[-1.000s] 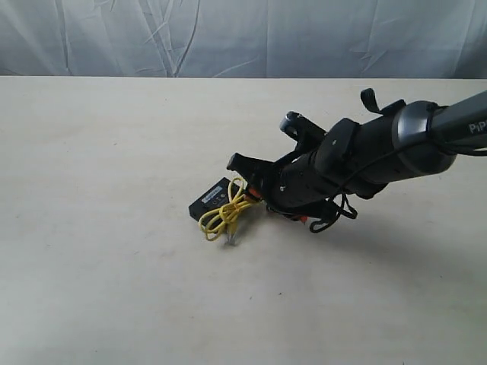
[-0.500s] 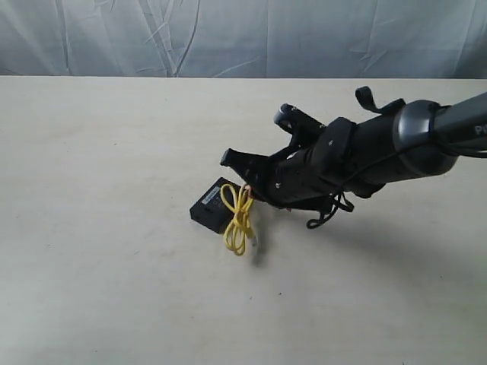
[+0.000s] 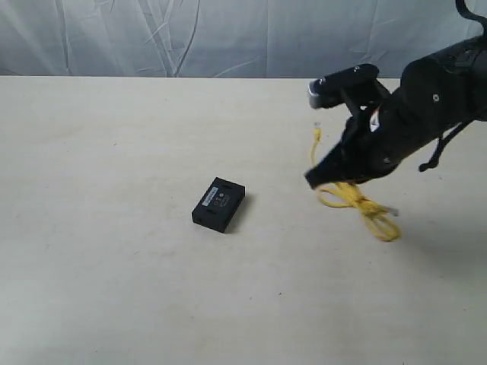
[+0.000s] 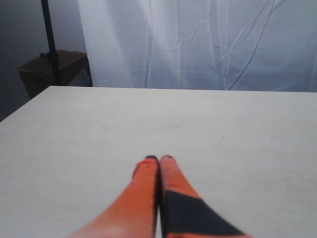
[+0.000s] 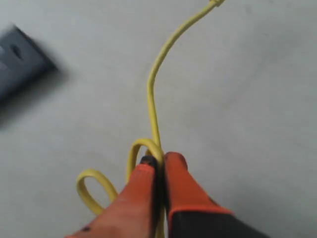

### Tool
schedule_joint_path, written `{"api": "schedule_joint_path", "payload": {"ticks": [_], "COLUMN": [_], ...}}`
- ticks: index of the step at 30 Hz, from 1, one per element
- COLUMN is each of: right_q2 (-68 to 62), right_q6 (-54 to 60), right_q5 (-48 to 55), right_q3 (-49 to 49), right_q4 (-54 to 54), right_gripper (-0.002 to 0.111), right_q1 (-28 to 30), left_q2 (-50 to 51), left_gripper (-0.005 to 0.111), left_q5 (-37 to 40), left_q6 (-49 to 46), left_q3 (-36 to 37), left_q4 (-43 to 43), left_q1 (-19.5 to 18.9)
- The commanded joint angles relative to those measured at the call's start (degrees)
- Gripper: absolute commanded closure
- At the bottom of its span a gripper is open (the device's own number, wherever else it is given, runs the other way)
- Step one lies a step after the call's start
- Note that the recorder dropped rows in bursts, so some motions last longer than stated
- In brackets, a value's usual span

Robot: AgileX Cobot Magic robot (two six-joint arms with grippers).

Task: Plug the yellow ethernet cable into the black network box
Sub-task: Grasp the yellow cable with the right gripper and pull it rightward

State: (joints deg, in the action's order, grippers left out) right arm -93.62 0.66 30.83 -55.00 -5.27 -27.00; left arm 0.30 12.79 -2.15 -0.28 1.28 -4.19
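Observation:
The black network box (image 3: 219, 204) lies flat on the table with its pale label up; it shows blurred in the right wrist view (image 5: 17, 62). My right gripper (image 3: 323, 178) is shut on the yellow ethernet cable (image 3: 358, 204) and holds it to the right of the box, well apart from it. One plug end (image 3: 316, 131) sticks up, and loops hang down to the table. In the right wrist view the orange fingers (image 5: 158, 163) pinch the cable (image 5: 151, 99). My left gripper (image 4: 159, 159) is shut and empty over bare table, out of the exterior view.
A pale tabletop (image 3: 114, 251) spreads around the box. A wrinkled white curtain (image 3: 228, 38) hangs behind its far edge. In the left wrist view a dark stand and a brown box (image 4: 52, 69) sit beyond the table's corner.
My right gripper has lifted the yellow cable off the box and carried it to the right and upward. The box stays in place, now uncovered.

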Motion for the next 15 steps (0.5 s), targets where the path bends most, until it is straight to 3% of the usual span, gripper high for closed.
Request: {"api": "schedule_joint_path", "payload": {"ticks": [1,10,15], "right_q2": [1.3,-1.5,-3.6], "right_q6": [3.9,35.4,37.1], "right_q5": [10.2,7.9,9.2], "right_q3": [-0.1,-0.1,-0.1], "right_q4": [-17.0,-3.6,-0.7], "right_gripper": [0.109,0.109,0.107], "right_q1": [0.5,-1.2,-1.1], "left_q2": [-0.3,-0.3,-0.3], "left_gripper": [0.107,0.107,0.107], "left_q5": [-0.9,-0.9,-0.9], "left_q6": [0.0,0.0,0.0], "left_q3": [0.3,0.3,0.3], "left_q4": [0.0,0.0,0.0], "left_q1": [-0.3,-0.3,-0.3]}}
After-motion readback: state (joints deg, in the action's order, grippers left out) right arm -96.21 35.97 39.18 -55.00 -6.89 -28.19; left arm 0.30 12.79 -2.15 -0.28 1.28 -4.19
